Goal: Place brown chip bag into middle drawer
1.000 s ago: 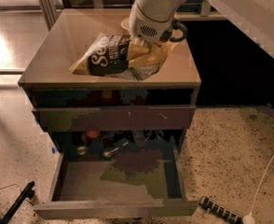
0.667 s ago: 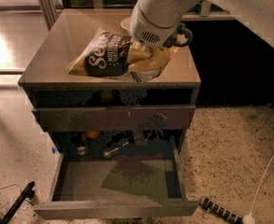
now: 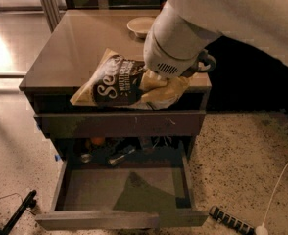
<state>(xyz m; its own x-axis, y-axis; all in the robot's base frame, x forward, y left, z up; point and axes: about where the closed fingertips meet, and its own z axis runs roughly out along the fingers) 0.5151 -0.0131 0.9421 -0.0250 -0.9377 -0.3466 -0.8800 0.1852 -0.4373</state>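
The brown chip bag [image 3: 119,82] hangs at the front edge of the counter [image 3: 80,43], above the upper drawer front [image 3: 119,124]; its right end is pinched in the pincer [image 3: 166,82]. Below, the middle drawer [image 3: 95,190] stands pulled out; a dish [image 3: 140,25] sits at the counter's back.

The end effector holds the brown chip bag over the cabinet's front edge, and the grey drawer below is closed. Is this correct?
No: the camera view shows the wide shallow grey drawer pulled open. The end effector does hold the crinkly dark brown chip bag over the front edge of the cabinet.
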